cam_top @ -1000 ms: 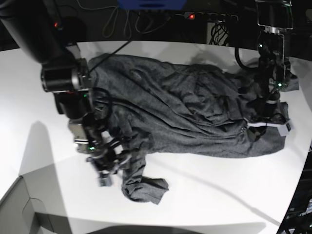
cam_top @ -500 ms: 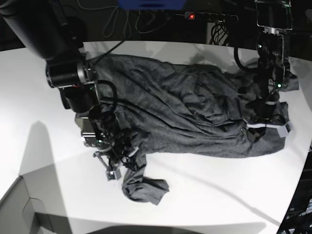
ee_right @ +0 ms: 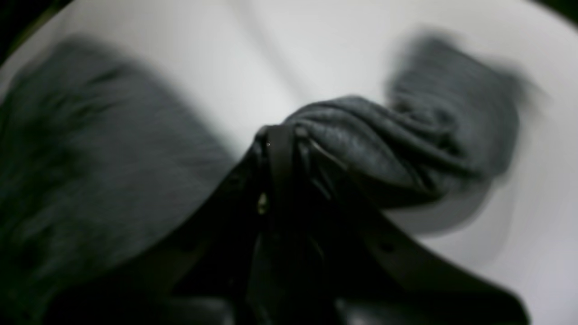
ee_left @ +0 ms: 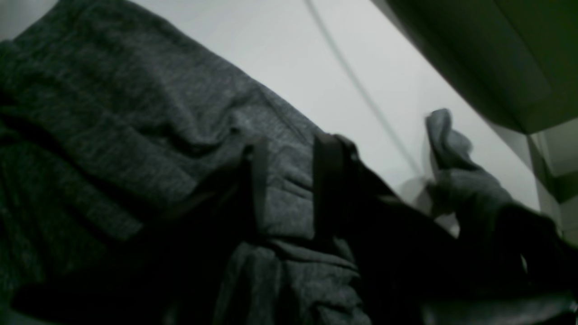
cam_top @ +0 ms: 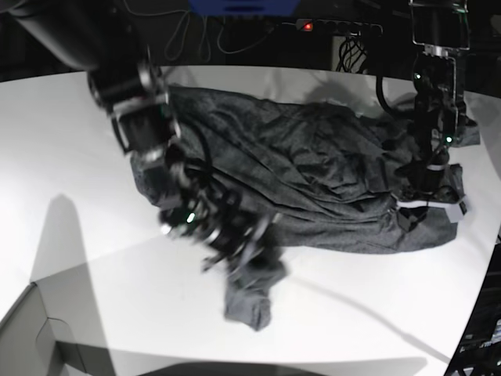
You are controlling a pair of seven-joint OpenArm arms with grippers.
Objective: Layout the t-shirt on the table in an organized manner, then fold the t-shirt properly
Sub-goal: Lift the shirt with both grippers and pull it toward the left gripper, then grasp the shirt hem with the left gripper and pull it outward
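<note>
The dark grey t-shirt [cam_top: 297, 172] lies crumpled lengthwise across the white table [cam_top: 63, 157]. In the base view my right gripper [cam_top: 239, 243] is at the shirt's near edge, shut on a bunched sleeve that trails down toward the front. The right wrist view shows the shut fingers [ee_right: 280, 144] pinching that twisted bunch of t-shirt [ee_right: 384, 144], blurred by motion. My left gripper [cam_top: 427, 200] stands at the shirt's right end. In the left wrist view its two fingers [ee_left: 257, 180] are part open, with a fold of t-shirt [ee_left: 113, 113] that fills the gap between them.
A grey box corner [cam_top: 31, 337] sits at the front left. A faint shadow-like line [cam_top: 352, 309] runs over the table in front of the shirt. Cables and a power strip [cam_top: 337, 27] lie behind the table. The table's curved edge is close on the right.
My right arm swung right along the shirt's near edge, and its gripper went from open to shut on the sleeve, dragging that bunch rightward. The left arm stayed put.
</note>
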